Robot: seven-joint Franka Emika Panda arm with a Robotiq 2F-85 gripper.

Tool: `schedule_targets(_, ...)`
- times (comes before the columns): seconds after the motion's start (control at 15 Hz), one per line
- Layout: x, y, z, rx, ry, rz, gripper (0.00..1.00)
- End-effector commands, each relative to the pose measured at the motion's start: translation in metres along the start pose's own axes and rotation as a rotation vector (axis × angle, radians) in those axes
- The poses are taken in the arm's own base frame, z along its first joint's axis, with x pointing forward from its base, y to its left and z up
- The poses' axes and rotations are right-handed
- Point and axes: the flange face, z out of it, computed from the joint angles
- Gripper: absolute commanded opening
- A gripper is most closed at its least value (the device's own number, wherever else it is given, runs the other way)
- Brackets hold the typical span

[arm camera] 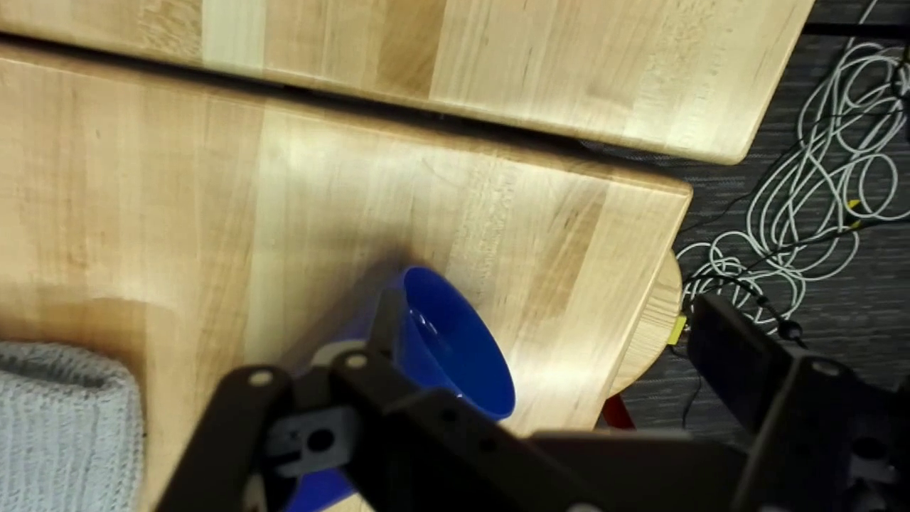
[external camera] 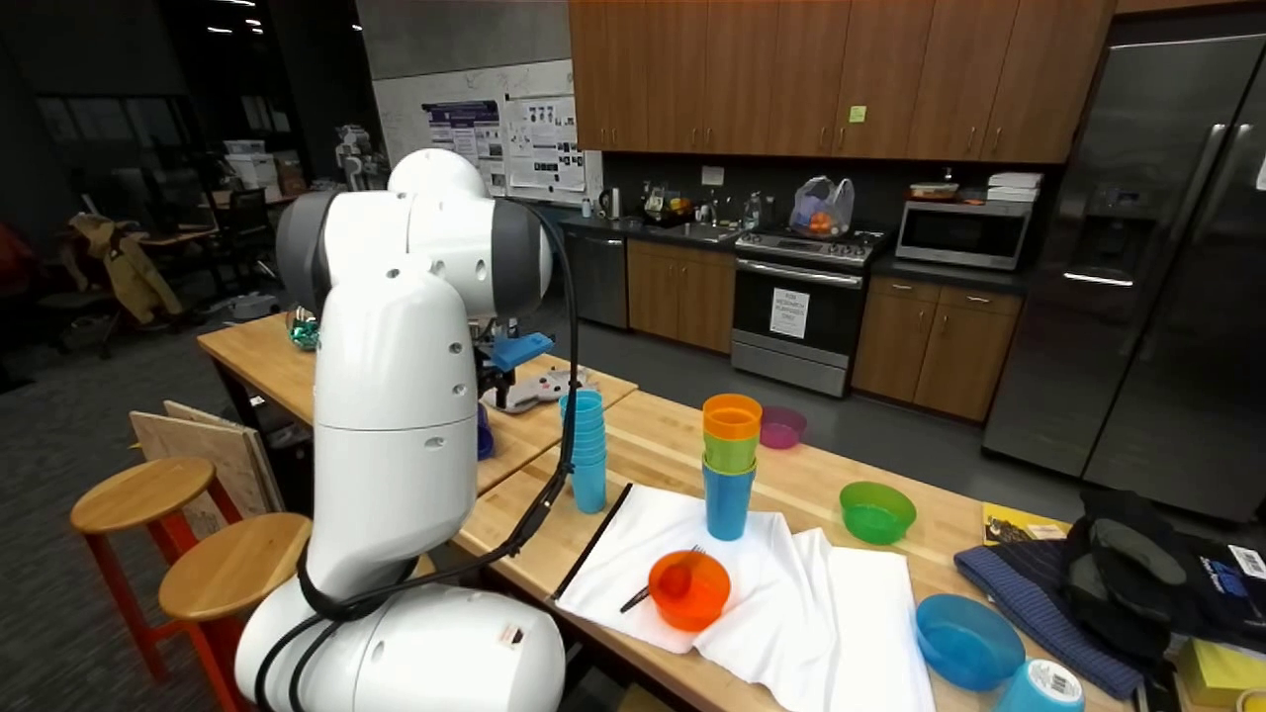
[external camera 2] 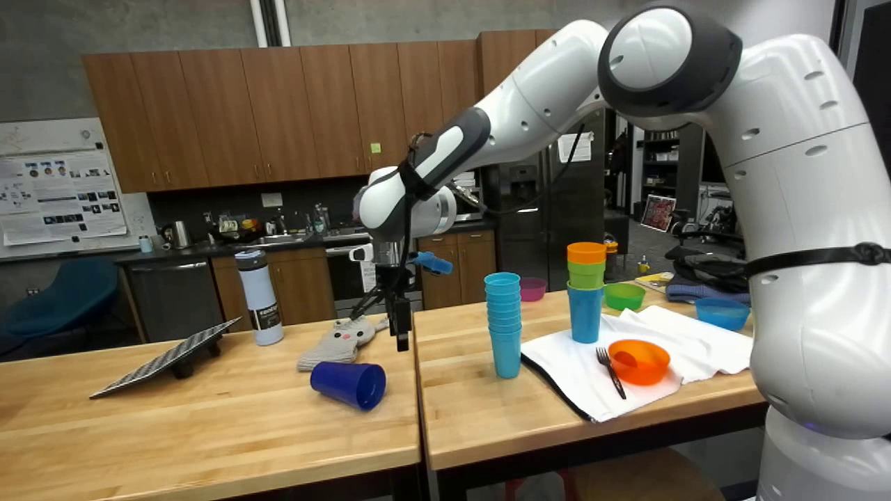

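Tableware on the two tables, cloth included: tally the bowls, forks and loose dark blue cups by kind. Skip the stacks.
Bowls: 4 (orange bowl, green bowl, blue bowl, purple bowl)
Fork: 1
Dark blue cup, lying on its side: 1
Total: 6

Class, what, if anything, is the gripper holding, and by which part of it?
Nothing is held: the gripper stands open, and the dark blue cup lies on the table.

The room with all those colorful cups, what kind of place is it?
It's probably a robot lab with a kitchen built in: you can see a big white robot arm, plus a stove and a tall fridge.
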Motion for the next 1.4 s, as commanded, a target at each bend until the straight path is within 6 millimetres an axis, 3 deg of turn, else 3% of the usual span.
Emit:
schedule_targets(0.0, 0.010, 0.008, 0.013, 0.023, 0.001, -0.014, 1.00)
schedule_targets(0.47, 0.020, 0.022, 0.030, 0.038, -0.004, -0.027, 1.00)
schedule_targets(1.33, 0.046, 0.041, 0.034, -0.005, -0.017, -0.097, 1.00)
